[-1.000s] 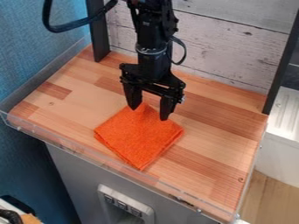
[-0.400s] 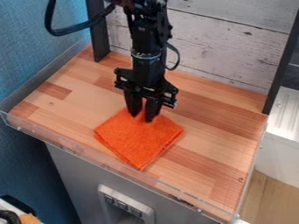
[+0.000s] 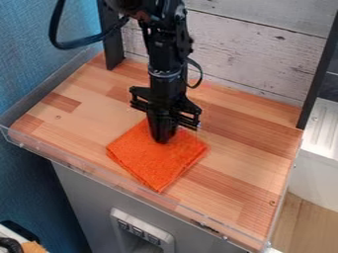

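End effector [image 3: 162, 140] over cloth [image 3: 155, 165], orange, folded, squarish

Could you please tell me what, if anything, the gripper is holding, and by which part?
The gripper has its fingers together at the far part of the orange cloth; whether they pinch it cannot be told.

Probably a lab: robot arm [image 3: 166, 59] over worktop [image 3: 231, 138]

The tool [image 3: 162, 140] has closed (and moved lower).
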Robot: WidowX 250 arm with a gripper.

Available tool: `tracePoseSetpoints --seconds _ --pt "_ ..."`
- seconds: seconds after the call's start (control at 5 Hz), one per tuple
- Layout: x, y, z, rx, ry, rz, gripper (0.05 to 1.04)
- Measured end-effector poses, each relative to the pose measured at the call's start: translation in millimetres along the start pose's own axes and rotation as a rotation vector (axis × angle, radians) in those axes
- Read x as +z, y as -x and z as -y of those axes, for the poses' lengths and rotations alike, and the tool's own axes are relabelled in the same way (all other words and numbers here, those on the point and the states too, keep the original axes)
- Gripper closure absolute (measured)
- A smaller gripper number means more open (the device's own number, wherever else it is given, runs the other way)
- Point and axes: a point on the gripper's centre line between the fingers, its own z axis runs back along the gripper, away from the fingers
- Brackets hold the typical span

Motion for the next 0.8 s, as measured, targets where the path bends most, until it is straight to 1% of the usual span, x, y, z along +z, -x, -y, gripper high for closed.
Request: tracePoseSetpoints --seconds 0.2,0.6,0.8 --pt "-4.9 4.1 -1.5 0.011 0.002 0.002 1.024" --pt "-7.2 3.5 -1.6 0.030 0.001 0.019 1.025" --pt "-8.9 5.6 0.8 0.029 -0.001 0.014 1.025"
